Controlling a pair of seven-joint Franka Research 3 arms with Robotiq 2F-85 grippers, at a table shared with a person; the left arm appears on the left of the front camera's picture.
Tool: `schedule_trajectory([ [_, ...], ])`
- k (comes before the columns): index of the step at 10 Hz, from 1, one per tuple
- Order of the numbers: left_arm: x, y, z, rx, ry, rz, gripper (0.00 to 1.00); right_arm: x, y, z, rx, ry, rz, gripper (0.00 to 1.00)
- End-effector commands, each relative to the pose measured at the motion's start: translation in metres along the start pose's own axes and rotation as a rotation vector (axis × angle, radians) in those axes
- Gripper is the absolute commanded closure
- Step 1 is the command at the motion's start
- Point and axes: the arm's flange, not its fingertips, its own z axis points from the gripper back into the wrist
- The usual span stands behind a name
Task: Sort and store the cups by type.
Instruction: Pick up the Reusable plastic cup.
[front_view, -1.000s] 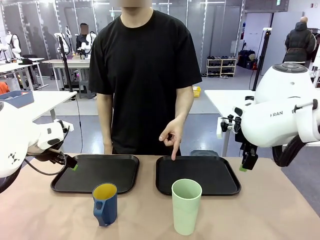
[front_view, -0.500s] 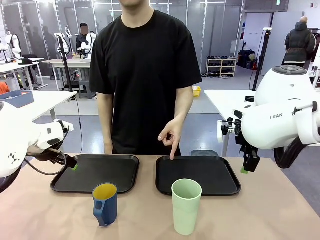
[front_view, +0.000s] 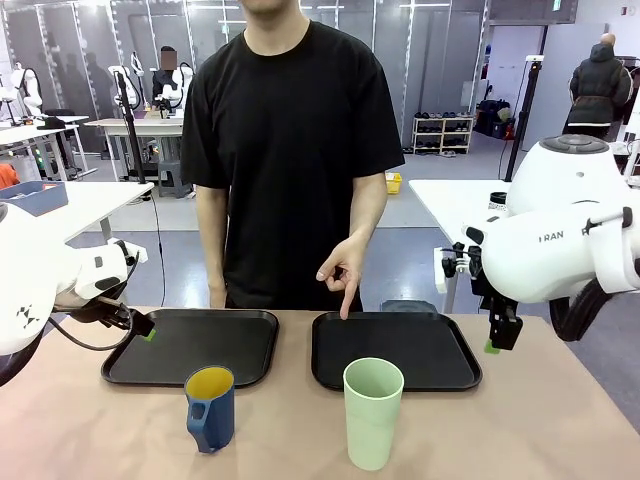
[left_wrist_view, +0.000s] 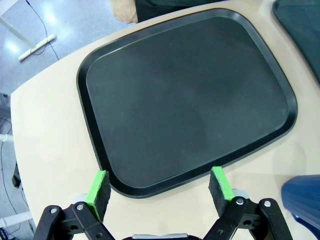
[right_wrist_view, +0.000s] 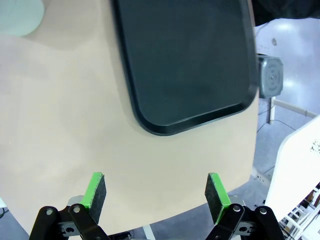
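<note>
A dark blue handled mug (front_view: 210, 408) with a yellow inside stands on the table in front of the left black tray (front_view: 190, 346). A tall pale green tumbler (front_view: 372, 412) stands in front of the right black tray (front_view: 395, 350). My left gripper (front_view: 146, 329) hangs open at the left tray's near left edge (left_wrist_view: 160, 186), with a bit of the blue mug (left_wrist_view: 302, 192) at the lower right of its view. My right gripper (front_view: 497, 335) hangs open beside the right tray's right edge, above bare table (right_wrist_view: 156, 192); the green tumbler (right_wrist_view: 20, 17) shows at the top left corner there.
A person in a black shirt stands at the far side and points a finger (front_view: 345, 305) down at the right tray's far edge. The tabletop (front_view: 520, 430) in front of the trays is beige. A small dark object (front_view: 408, 306) lies behind the right tray.
My right gripper has sunk a little and drifted slightly right beside the right tray. The left arm, the cups and the person's pointing hand have stayed put.
</note>
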Motion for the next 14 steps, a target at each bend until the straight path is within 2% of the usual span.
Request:
schedule_trajectory([
  [1, 0.001, 0.000, 0.001, 0.001, -0.002, -0.002, 0.00, -0.013, 0.015, -0.006, 0.081, -0.057, 0.146, 0.00],
  [4, 0.001, 0.000, 0.001, 0.001, -0.002, -0.002, 0.00, -0.022, 0.039, -0.028, 0.223, -0.052, 0.239, 0.00],
  [6, 0.001, 0.000, 0.001, 0.001, -0.002, -0.002, 0.00, -0.027, 0.053, -0.038, 0.301, -0.230, 0.289, 0.00],
  [8, 0.001, 0.000, 0.001, 0.001, -0.002, -0.002, 0.00, -0.031, 0.054, -0.060, 0.345, -0.345, 0.240, 0.00],
  [9, 0.001, 0.000, 0.001, 0.001, -0.002, -0.002, 0.00, -0.031, 0.053, -0.072, 0.379, -0.452, 0.260, 0.00],
  [11, 0.001, 0.000, 0.001, 0.001, -0.002, -0.002, 0.00, -0.043, 0.050, -0.094, 0.361, -0.734, 0.216, 0.00],
  [14, 0.001, 0.000, 0.001, 0.001, -0.002, -0.002, 0.00, -0.049, 0.059, -0.119, 0.351, -0.931, 0.146, 0.00],
])
